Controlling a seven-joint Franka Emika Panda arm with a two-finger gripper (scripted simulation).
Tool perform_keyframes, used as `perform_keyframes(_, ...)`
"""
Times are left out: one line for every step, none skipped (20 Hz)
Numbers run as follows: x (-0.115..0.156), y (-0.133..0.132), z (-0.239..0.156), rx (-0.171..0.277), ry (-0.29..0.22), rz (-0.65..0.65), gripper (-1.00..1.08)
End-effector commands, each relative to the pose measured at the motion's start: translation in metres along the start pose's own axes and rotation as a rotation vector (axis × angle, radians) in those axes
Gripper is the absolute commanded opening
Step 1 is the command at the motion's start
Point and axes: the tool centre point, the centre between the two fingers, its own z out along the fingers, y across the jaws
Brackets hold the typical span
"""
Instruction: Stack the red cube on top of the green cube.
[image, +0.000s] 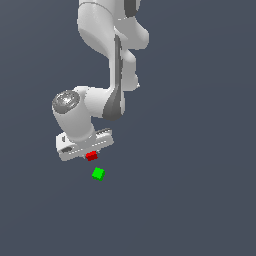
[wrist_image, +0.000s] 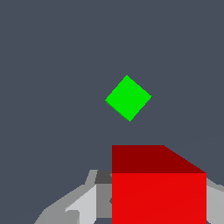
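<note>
Nearest in the wrist view, the gripper (wrist_image: 148, 205) grasps the red cube (wrist_image: 159, 192), evidently lifted for carrying. Beyond it, the green cube (wrist_image: 128, 98) lies alone on the floor, just below-right of the red cube in the exterior view, awaiting stacking.

The backdrop (image: 200, 200) is one flat field of dark slate blue-grey that fills both views from edge to edge. It carries no seam, horizon, texture or pattern, so wall and floor cannot be told apart. The lighting is even, and no cast shadows show anywhere on it.
</note>
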Motion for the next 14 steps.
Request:
perform_keyframes(0.008, 0.0, 0.006, 0.0, 0.0, 0.0, -1.0)
perform_keyframes(0.012, -0.001, 0.009, 0.0, 0.0, 0.0, -1.0)
perform_keyframes(0.016, -0.001, 0.012, 0.0, 0.0, 0.0, -1.0)
perform_keyframes(0.02, -0.001, 0.016, 0.0, 0.0, 0.0, -1.0)
perform_keyframes(0.025, -0.001, 0.019, 0.0, 0.0, 0.0, -1.0)
perform_keyframes(0.03, -0.001, 0.023, 0.0, 0.0, 0.0, -1.0)
perform_keyframes(0.034, -0.001, 0.026, 0.0, 0.0, 0.0, -1.0)
perform_keyframes(0.038, -0.001, 0.029, 0.0, 0.0, 0.0, -1.0)
perform_keyframes(0.042, -0.001, 0.032, 0.0, 0.0, 0.0, -1.0)
perform_keyframes(0.045, -0.001, 0.034, 0.0, 0.0, 0.0, -1.0)
perform_keyframes(0.048, -0.001, 0.037, 0.0, 0.0, 0.0, -1.0)
perform_keyframes(0.051, -0.001, 0.039, 0.0, 0.0, 0.0, -1.0)
perform_keyframes(0.053, -0.001, 0.04, 0.0, 0.0, 0.0, -1.0)
perform_keyframes(0.055, -0.001, 0.042, 0.0, 0.0, 0.0, -1.0)
